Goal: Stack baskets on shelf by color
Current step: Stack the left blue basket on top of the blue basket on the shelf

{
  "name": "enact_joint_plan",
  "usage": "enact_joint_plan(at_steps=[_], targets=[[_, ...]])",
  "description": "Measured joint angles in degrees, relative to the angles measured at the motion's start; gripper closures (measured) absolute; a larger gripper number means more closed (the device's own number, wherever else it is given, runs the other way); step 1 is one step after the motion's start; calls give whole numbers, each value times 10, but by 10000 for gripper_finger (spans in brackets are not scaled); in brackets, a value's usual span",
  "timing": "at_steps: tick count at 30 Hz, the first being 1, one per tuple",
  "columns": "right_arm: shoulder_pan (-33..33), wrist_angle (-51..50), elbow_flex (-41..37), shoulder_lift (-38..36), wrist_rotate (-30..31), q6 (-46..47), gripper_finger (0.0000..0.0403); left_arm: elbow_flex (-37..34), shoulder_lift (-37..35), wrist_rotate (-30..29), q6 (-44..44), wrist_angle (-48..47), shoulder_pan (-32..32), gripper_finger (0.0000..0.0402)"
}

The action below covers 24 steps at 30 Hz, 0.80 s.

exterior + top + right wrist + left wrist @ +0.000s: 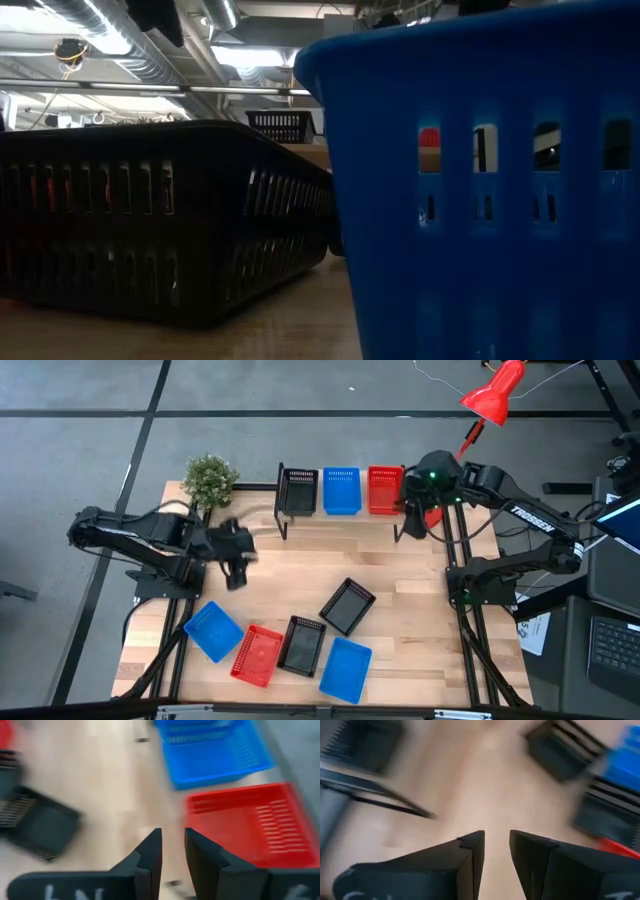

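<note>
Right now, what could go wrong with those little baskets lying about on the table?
The loose red basket and black basket lie touching, so lifting one may drag the other. The left gripper, holding nothing, hangs near the shelf leg and might bump it. The right gripper hangs over the shelf's red basket.

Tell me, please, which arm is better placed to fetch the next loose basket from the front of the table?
Probably the left. Its gripper hangs empty just behind the loose blue basket and red basket, while the right gripper is back by the shelf.
</note>
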Motion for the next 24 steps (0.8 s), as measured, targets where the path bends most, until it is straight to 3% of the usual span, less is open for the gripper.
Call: enact_joint_plan(at_steps=[5, 12, 15, 19, 24], targets=[[33, -48, 0, 0, -91, 71, 320, 0, 48, 110, -182, -10, -105, 318], [128, -67, -10, 0, -101, 184, 320, 0, 158, 145, -482, -95, -284, 318], [188, -59, -29, -1, -69, 238, 320, -4, 221, 166, -593, -126, -350, 318], [261, -54, -53, -1, 0, 283, 320, -14, 308, 186, -687, -98, -401, 318], [319, -30, -64, -1, 65, 312, 320, -15, 396, 116, -711, -125, -390, 318]])
